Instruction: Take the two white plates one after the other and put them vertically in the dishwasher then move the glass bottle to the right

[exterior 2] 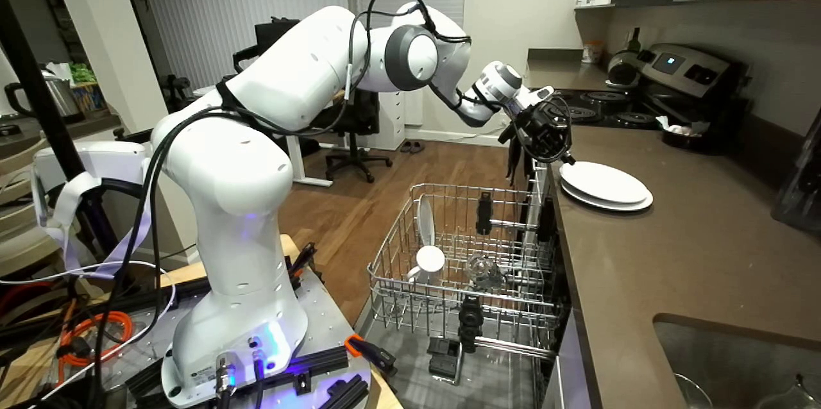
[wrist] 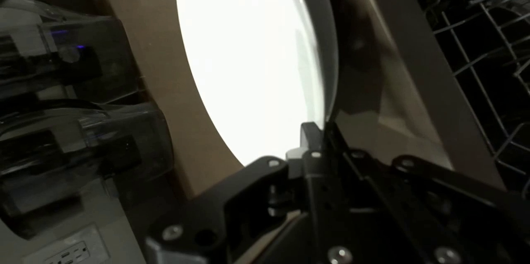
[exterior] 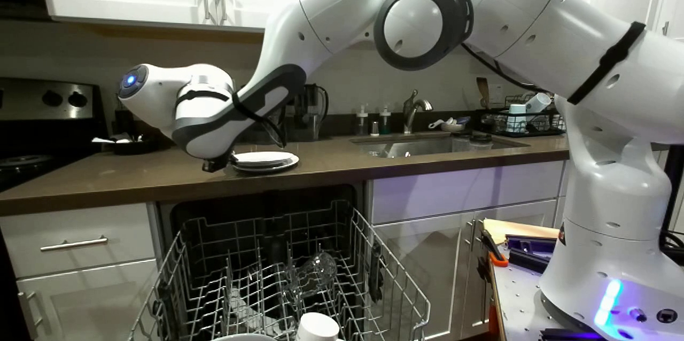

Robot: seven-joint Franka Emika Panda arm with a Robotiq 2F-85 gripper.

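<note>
Two white plates lie stacked near the counter's front edge. The upper white plate (exterior: pixel 263 157) (exterior 2: pixel 603 181) sits slightly offset over the lower white plate (exterior: pixel 267 167) (exterior 2: pixel 632 205). My gripper (exterior: pixel 215 163) (exterior 2: pixel 568 159) is at the stack's edge. In the wrist view the fingertips (wrist: pixel 324 128) close around the rim of the upper plate (wrist: pixel 248 57). I cannot tell whether it is lifted. The dishwasher rack (exterior: pixel 262 261) (exterior 2: pixel 410 281) is pulled out below the counter. A clear glass piece (exterior: pixel 319 271) (exterior 2: pixel 482 271) lies in it; I cannot tell if it is a bottle.
In the rack stand an upright white plate (exterior 2: pixel 425 220) and a white cup (exterior: pixel 316 327) (exterior 2: pixel 430 259). The counter edge (exterior: pixel 203 187) runs between stack and rack. Clear pitchers (wrist: pixel 87 144) stand behind the plates. The sink (exterior: pixel 417 147) and stove (exterior 2: pixel 603 108) flank the counter.
</note>
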